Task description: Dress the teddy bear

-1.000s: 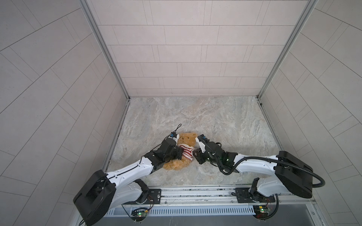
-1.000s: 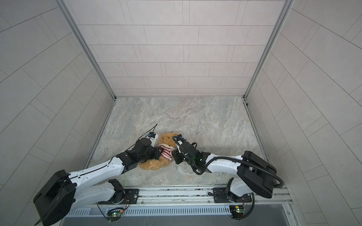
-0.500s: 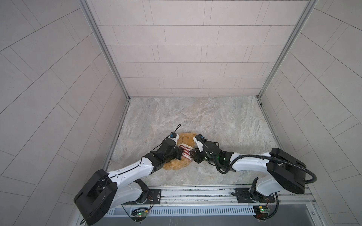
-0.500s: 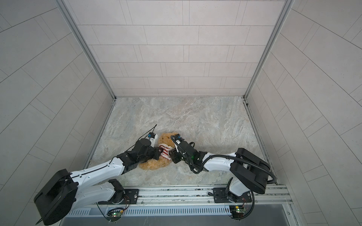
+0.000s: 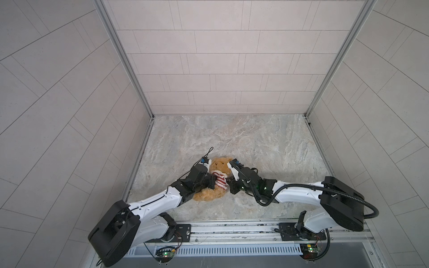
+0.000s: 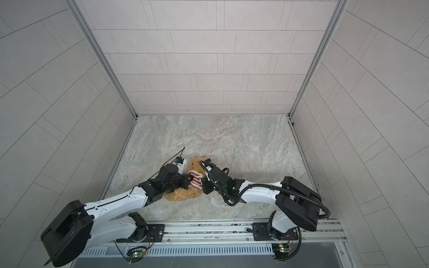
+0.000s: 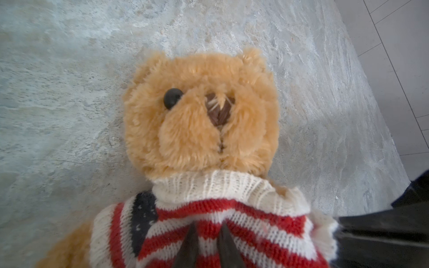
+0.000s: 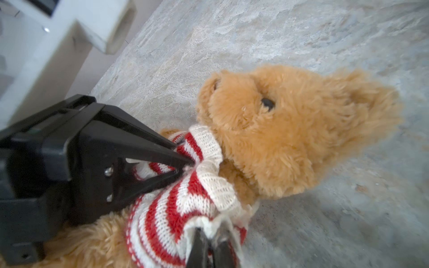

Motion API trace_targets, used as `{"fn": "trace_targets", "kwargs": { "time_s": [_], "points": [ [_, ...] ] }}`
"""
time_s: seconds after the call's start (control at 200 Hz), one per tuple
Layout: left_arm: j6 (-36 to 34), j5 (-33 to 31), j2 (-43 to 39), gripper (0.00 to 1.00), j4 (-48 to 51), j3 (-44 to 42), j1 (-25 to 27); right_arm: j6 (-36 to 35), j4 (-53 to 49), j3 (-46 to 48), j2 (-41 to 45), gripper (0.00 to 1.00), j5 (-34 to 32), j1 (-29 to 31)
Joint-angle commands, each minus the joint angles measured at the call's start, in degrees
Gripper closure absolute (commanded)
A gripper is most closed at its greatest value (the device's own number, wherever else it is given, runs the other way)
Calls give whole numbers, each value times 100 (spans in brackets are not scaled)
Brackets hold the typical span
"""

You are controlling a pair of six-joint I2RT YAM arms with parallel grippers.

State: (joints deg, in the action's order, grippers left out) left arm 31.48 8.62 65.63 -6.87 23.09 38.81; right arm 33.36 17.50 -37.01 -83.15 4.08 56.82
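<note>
The golden-brown teddy bear [image 5: 217,164] [image 6: 196,163] lies on its back on the marble floor, left of centre and near the front. Its head [image 7: 202,116] [image 8: 290,130] pokes out of a red-and-white striped sweater [image 7: 232,208] [image 8: 174,208] [image 5: 219,181] bunched high on its chest, with the belly and legs bare. My left gripper [image 7: 207,228] [image 8: 185,165] [image 5: 216,183] is shut on a fold of the sweater's front. From the other side, my right gripper [image 8: 210,234] [image 5: 228,183] is shut on the sweater's white edge.
The tiled side wall and its metal floor strip [image 5: 139,167] run well off to the left of the bear. The arms' mounting rail [image 5: 232,229] crosses the front. Both arms meet over the bear, the right one [image 7: 383,232] just beside the sweater.
My right gripper has moved in to the bear's side and shut on the sweater's edge. The left gripper stays on the sweater's front, pinching slightly tighter.
</note>
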Motion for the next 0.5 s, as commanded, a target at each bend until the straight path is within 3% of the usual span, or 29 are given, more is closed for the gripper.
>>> {"fn": "trace_targets", "kwargs": {
  "time_s": [0.0, 0.125, 0.29, 0.496],
  "points": [
    [-37, 30, 72, 82, 213, -174, -40, -190, -170, -248, 298, 99, -65, 218],
    [-42, 61, -239, 77, 276, -178, -40, -189, -183, -392, 248, 100, -115, 360],
    [-72, 136, -1178, 55, 720, -123, -31, 71, 190, -208, 158, 100, -343, 383],
    [15, 356, -1612, 49, 1058, -174, 445, 163, 273, -201, 196, 99, -446, 400]
  ]
}}
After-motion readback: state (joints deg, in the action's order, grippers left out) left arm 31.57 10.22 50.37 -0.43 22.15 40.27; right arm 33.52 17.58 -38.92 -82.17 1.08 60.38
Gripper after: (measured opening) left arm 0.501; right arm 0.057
